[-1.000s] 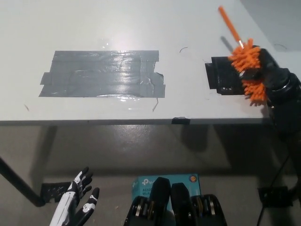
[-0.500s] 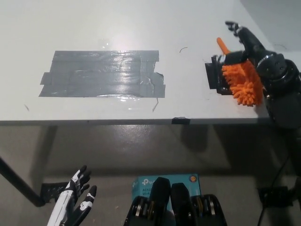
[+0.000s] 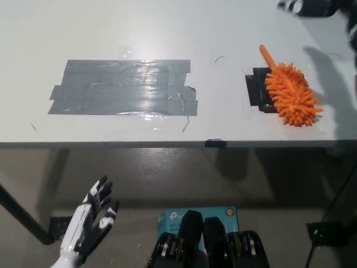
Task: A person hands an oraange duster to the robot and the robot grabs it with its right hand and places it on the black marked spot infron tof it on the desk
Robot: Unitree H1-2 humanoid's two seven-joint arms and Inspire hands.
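Orange duster (image 3: 291, 99) lies on black marked spot (image 3: 256, 92) on desk (image 3: 167, 33). Right hand (image 3: 312, 6) above, grip unclear. Left hand (image 3: 89, 220) below desk, fingers spread, empty.

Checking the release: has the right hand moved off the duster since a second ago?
Yes. The right hand has lifted up and away toward the picture's top right, leaving the orange duster lying over the black marked spot.

left robot hand (image 3: 89, 223): white, black fingertips | right robot hand (image 3: 312, 6): black, glossy
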